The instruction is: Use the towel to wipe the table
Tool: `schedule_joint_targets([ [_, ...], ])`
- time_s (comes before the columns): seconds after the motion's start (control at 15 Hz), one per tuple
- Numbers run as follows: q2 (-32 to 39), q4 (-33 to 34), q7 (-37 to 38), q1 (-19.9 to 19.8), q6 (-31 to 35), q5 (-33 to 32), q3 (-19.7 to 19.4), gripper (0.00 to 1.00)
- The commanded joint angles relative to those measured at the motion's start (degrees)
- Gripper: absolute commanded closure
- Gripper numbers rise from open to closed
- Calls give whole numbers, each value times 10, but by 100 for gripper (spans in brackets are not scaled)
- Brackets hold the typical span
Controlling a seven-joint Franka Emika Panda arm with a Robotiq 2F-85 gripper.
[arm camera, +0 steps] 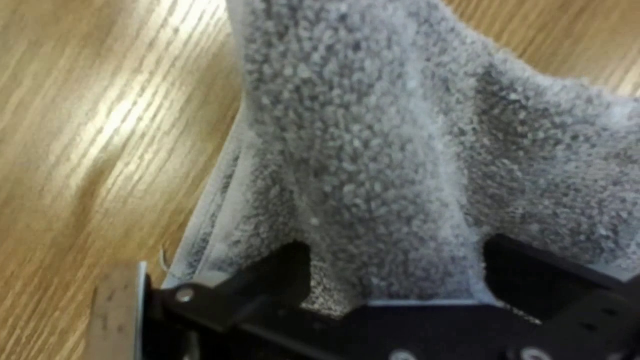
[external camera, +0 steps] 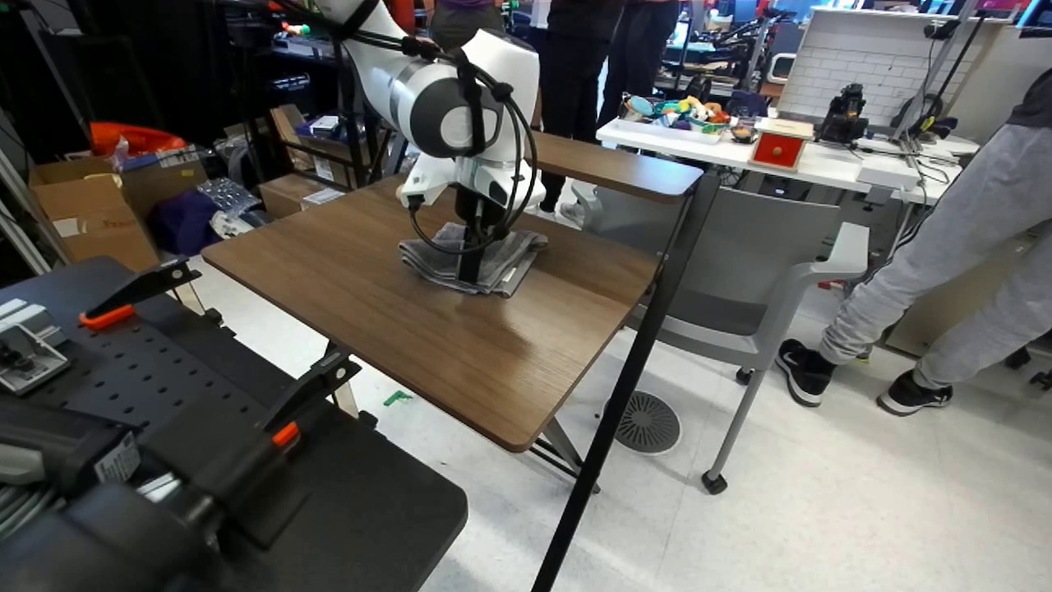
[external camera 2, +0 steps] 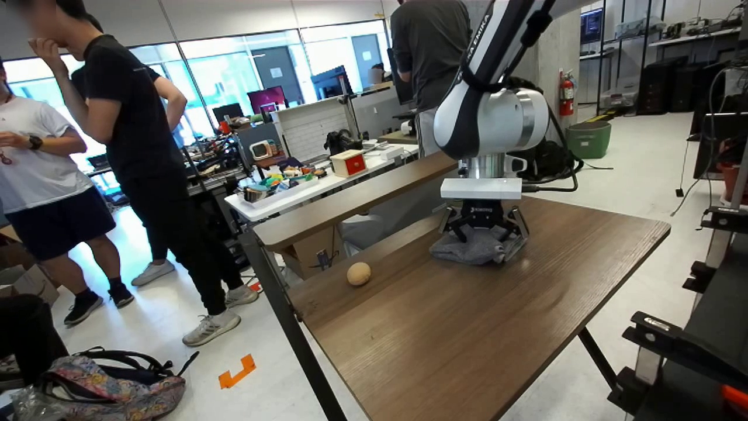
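While the gripper (arm camera: pixel 397 257) stands wide astride a fold of the towel (arm camera: pixel 365 150), which lies rumpled on the table (external camera 2: pixel 456 327), grasping appears to be the step in hand; the next move likely calls for closing firmly before wiping.

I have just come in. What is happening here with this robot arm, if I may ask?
A robot arm has its gripper down at the grey towel, which lies rumpled on the brown table. The job seems to be wiping the table with it. The jaws stand wide apart with cloth between them, so the towel does not look firmly gripped yet. A round tan object lies on the same table, apart from the towel.
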Motion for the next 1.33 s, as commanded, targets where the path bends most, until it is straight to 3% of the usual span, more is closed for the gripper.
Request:
schedule_joint_targets([
  [0.0, 56, 56, 8, -3, -17, 8, 20, 0],
  [0.8, -45, -172, -184, 56, 18, -42, 57, 0],
  [1.07, -54, -219, -216, 81, 41, -64, 64, 0],
  [1.13, -86, -181, -197, 69, -5, -57, 56, 0],
  [1.27, -95, -201, -201, 78, 4, -61, 57, 0],
])
